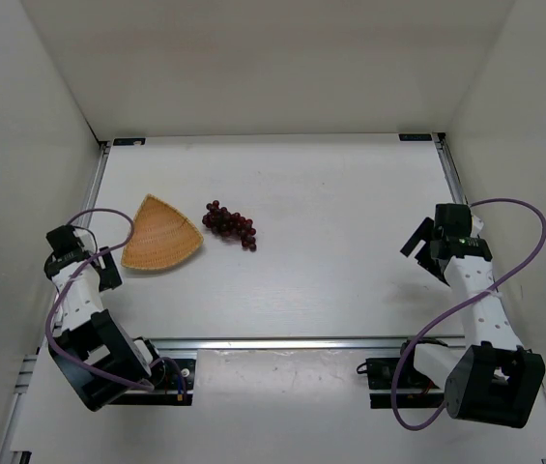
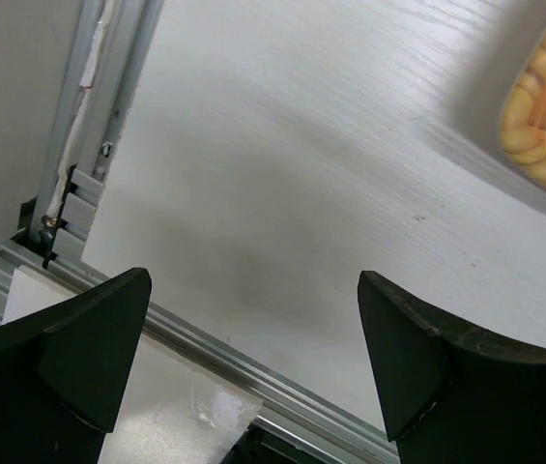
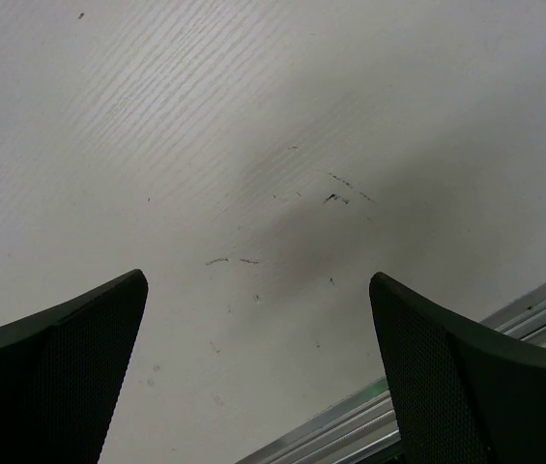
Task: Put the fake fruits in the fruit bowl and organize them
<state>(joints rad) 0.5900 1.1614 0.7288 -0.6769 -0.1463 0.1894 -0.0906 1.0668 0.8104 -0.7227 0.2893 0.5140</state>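
A bunch of dark red-purple grapes [image 1: 230, 223] lies on the white table, just right of the tan woven fruit bowl [image 1: 159, 235], apart from it. The bowl holds nothing. Its rim also shows at the top right of the left wrist view [image 2: 543, 126]. My left gripper [image 1: 87, 259] is open and empty, left of the bowl near the table's left edge; its fingers [image 2: 79, 348] frame bare table. My right gripper [image 1: 427, 253] is open and empty at the right side, far from the grapes; its fingers [image 3: 70, 358] hang over bare, scuffed table.
Aluminium rails frame the table: the near rail [image 1: 282, 343] runs between the arm bases, and shows in the left wrist view [image 2: 244, 358] and right wrist view [image 3: 504, 319]. White walls enclose the left, back and right sides.
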